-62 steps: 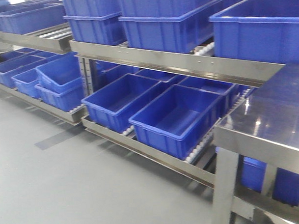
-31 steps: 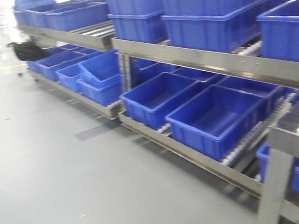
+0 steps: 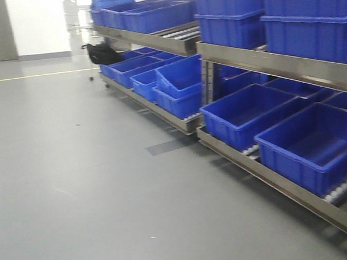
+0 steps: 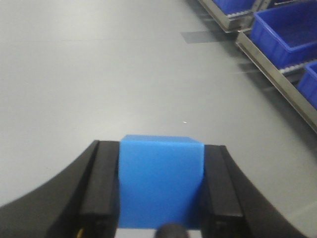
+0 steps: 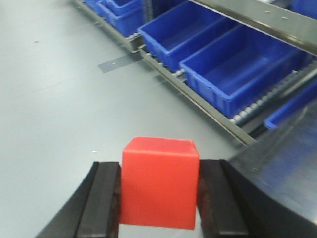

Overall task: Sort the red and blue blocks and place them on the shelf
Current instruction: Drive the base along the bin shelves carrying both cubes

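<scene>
The blue block [image 4: 161,181] sits between the black fingers of my left gripper [image 4: 161,163], which is shut on it above the grey floor. In the right wrist view the red block [image 5: 159,181] is held the same way by my right gripper [image 5: 159,171]. The shelf [image 3: 256,57], a steel rack with roller tracks and rows of blue bins, runs along the right side of the front view. Its lower rail [image 4: 277,79] shows at the upper right of the left wrist view. Its lower tier [image 5: 213,106] lies ahead and to the right of the red block. Neither gripper shows in the front view.
Large blue bins [image 3: 247,113] fill the rack's tiers. A black bag-like object [image 3: 102,52] lies by the far end of the rack. A yellow line [image 3: 40,75] and a dark patch [image 3: 168,146] mark the grey floor. A shiny steel surface [image 5: 287,168] is close on the right.
The front view has swung left: the shelf slid to the right of the frame, the steel table left the view, and much more grey floor and a far wall show.
</scene>
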You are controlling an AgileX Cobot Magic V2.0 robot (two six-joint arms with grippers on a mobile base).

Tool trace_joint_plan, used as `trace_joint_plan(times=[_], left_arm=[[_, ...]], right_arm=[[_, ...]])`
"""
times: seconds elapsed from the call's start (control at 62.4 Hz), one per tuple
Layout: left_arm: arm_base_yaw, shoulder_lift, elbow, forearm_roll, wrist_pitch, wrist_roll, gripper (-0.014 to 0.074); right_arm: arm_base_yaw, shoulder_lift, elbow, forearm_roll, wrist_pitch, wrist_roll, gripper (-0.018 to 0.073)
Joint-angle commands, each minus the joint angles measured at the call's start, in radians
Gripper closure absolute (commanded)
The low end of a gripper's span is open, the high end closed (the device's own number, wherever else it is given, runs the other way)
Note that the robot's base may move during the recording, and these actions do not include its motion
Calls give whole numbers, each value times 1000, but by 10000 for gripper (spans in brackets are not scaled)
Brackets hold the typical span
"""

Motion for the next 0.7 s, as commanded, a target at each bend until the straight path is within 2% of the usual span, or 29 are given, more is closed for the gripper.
trace_joint_plan(times=[0.0, 0.689], left_arm=[[4, 2, -30, 8, -75, -2, 472], [4, 2, -30, 8, -75, -2, 472]], right_arm=[[-5, 0, -27, -9, -91, -4, 510], [-5, 0, -27, -9, -91, -4, 510]])
